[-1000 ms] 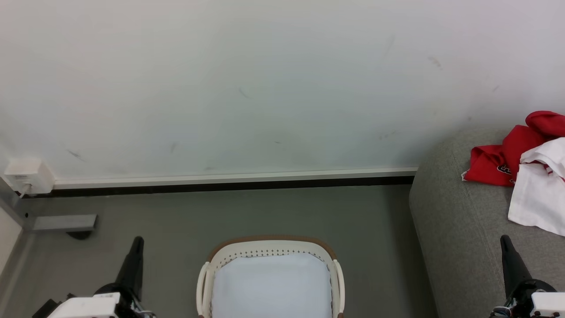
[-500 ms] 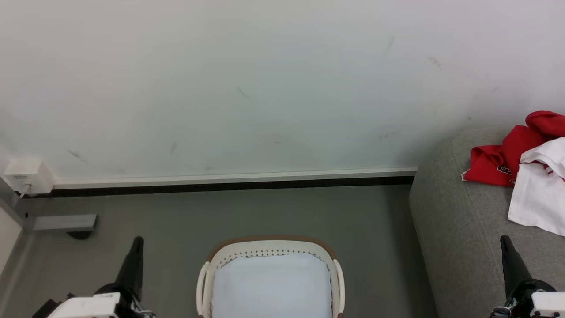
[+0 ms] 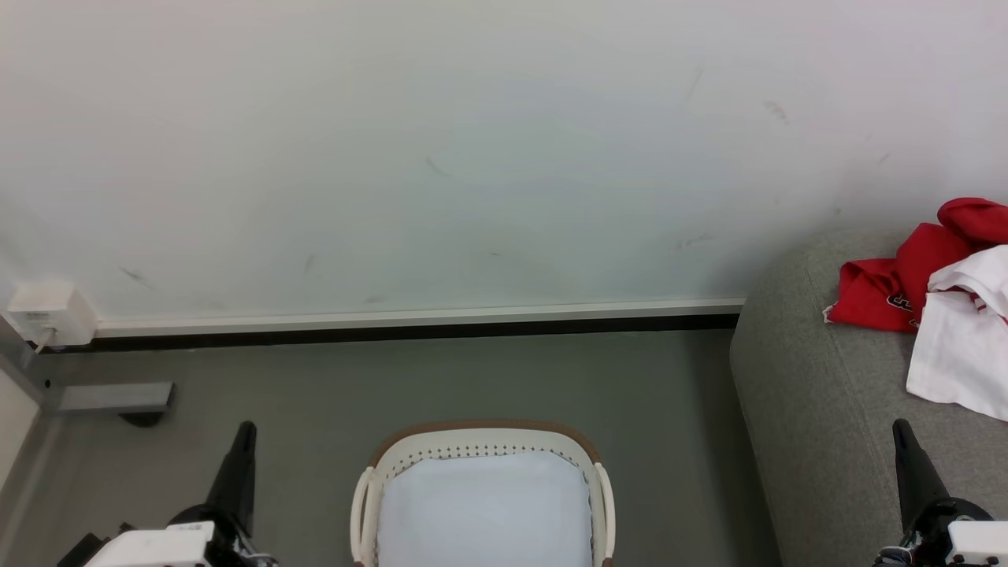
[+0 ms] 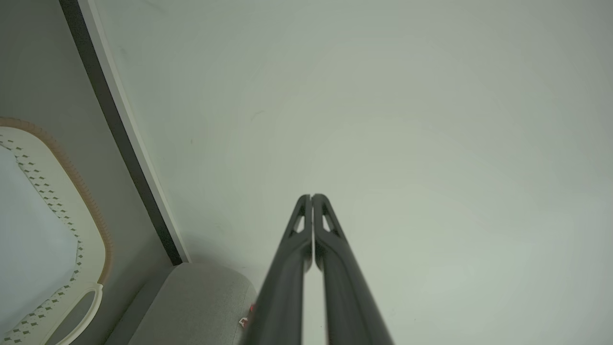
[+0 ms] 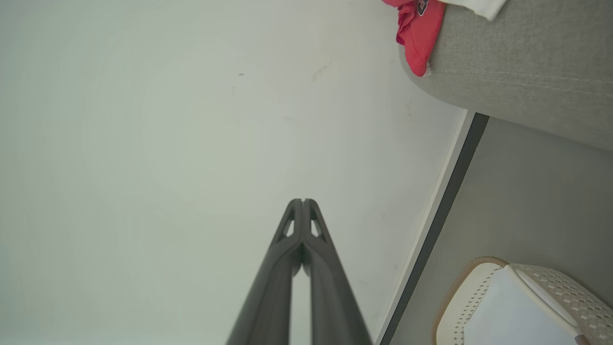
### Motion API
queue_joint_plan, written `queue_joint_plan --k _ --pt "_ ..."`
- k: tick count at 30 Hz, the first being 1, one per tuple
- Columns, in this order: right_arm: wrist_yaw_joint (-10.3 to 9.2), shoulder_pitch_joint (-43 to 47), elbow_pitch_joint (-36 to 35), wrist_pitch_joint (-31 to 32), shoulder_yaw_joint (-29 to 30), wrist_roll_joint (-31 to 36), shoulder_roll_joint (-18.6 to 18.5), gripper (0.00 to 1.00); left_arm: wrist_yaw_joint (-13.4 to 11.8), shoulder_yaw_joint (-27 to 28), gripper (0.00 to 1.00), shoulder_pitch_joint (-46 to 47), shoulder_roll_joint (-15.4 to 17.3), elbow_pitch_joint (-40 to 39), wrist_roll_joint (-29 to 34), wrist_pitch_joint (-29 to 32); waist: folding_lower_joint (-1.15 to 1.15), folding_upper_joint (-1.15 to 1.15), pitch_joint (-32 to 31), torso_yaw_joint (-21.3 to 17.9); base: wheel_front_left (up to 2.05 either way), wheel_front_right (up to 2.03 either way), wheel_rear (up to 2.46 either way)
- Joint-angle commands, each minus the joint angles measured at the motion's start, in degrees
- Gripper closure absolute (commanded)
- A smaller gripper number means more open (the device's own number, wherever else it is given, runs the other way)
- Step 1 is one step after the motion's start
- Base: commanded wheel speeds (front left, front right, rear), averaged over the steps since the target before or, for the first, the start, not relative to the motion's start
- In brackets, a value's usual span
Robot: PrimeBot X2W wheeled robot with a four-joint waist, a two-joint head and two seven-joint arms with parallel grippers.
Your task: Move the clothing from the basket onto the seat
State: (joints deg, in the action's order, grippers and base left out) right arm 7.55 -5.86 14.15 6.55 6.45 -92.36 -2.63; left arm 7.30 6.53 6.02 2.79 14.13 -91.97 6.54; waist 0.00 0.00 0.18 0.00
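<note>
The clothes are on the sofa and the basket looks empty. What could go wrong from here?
1. A red bit of the clothes lies right at the seat's rounded edge, so it might slide off onto the floor.
2. The shut right claw is close to their white part; moving that way might snag it.
3. The basket sits just in front of the robot, so rolling forward might bump it.

Open grey floor [image 3: 472, 378] runs between the basket [image 3: 484, 435] and the white wall [image 3: 472, 157], leaving passage on either side of the basket, whose top lies open from above. The seat [image 3: 795, 378] (clothing [image 3: 882, 295] heaped on it) walls off the right. A wall box [image 3: 47, 313] and what looks like a grey bracket [image 3: 114, 396] crowd the far-left corner.
</note>
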Motion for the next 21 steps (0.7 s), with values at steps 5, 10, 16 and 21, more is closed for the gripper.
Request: queue_joint_plan --k 5,10,16,21 --pt "-0.12 -0.75 -0.29 0.17 0.20 -0.11 -0.46 1.00 0.36 0.11 1.00 0.49 0.12 -0.19 -0.80 0.21 0.00 0.00 0.00 0.00 0.00 0.00 0.00" --pt "-0.12 -0.75 -0.29 0.17 0.20 -0.12 -0.46 1.00 0.36 0.11 1.00 0.49 0.12 -0.19 -0.80 0.21 0.00 0.00 0.00 0.00 0.00 0.00 0.00" --pt "-0.12 -0.75 -0.28 0.17 0.20 -0.12 -0.46 1.00 0.36 0.10 1.00 0.48 0.12 -0.19 -0.80 0.21 0.00 0.00 0.00 0.00 0.00 0.00 0.00" --pt "-0.12 -0.75 -0.28 0.16 0.20 -0.12 -0.46 1.00 0.36 0.10 1.00 0.48 0.12 -0.19 -0.80 0.21 0.00 0.00 0.00 0.00 0.00 0.00 0.00"
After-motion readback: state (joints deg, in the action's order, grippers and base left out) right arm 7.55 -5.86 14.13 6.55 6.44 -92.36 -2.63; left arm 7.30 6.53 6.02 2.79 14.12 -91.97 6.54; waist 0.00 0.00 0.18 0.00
